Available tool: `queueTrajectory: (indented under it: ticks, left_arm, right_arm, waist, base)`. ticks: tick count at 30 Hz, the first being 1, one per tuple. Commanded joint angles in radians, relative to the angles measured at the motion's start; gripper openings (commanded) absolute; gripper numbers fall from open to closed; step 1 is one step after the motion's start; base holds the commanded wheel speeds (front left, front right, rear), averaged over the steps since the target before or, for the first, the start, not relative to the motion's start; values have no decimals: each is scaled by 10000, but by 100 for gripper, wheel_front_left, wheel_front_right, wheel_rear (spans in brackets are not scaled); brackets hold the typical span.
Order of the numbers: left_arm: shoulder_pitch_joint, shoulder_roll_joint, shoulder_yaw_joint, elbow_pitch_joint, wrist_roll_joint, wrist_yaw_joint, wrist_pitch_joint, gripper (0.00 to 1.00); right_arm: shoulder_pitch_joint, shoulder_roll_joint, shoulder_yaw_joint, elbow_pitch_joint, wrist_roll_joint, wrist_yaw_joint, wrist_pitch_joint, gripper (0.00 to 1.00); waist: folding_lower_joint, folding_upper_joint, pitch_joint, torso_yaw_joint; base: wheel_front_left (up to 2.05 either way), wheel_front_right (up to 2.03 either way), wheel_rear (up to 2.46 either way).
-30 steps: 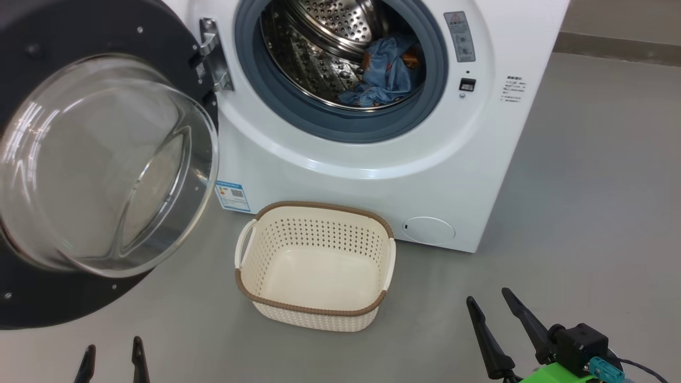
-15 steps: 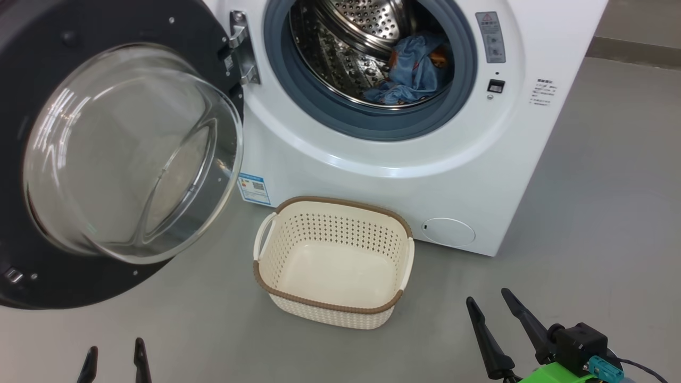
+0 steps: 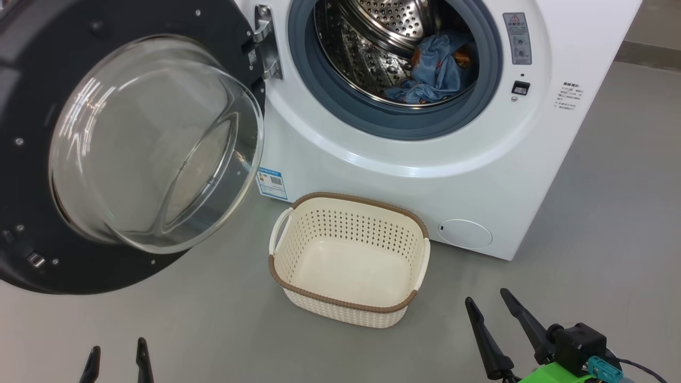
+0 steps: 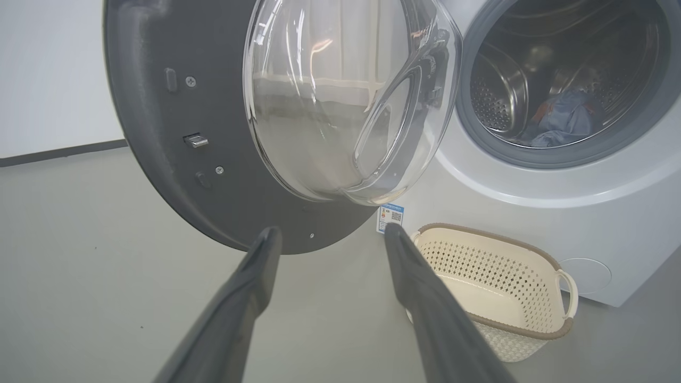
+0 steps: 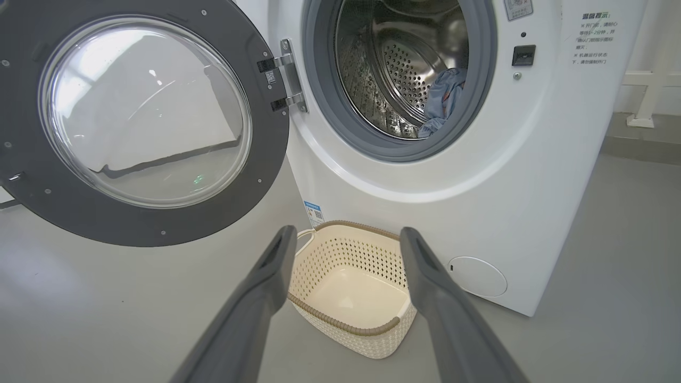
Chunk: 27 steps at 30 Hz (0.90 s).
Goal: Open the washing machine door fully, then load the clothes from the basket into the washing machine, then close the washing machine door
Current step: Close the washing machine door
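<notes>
One change only: the head view has swung left, so the scene slides right in it while the things stay put. From the left, the left gripper (image 3: 116, 354) hangs near with fingers released and empty, the washing machine door (image 3: 154, 143) stands swung wide, the basket (image 3: 351, 306) sits empty on the floor (image 3: 213, 319) before the washing machine (image 3: 404, 181), the clothes (image 3: 436, 72) lie in the drum (image 3: 372, 48), and the right gripper (image 3: 487, 297) is likewise spread and empty. Loading looks done, so this turn toward the door likely prepares the closing push.
</notes>
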Motion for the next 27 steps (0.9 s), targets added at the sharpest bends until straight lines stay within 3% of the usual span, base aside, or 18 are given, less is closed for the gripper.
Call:
queueTrajectory:
  ticks: [1,27]
  left_arm:
    - [-235,55,305,-259,-97,80,-65,100]
    - [-318,55,301,-419,-157,276,-65,100]
  right_arm:
    - [-289,-71,258,-248,-126,100,1,100]
    - [-389,-155,344,-216,-72,100,34,100]
  waist:
    - [0,0,7,48]
    - [0,0,113,155]
  base:
    - [0,0,0]
    - [0,0,0]
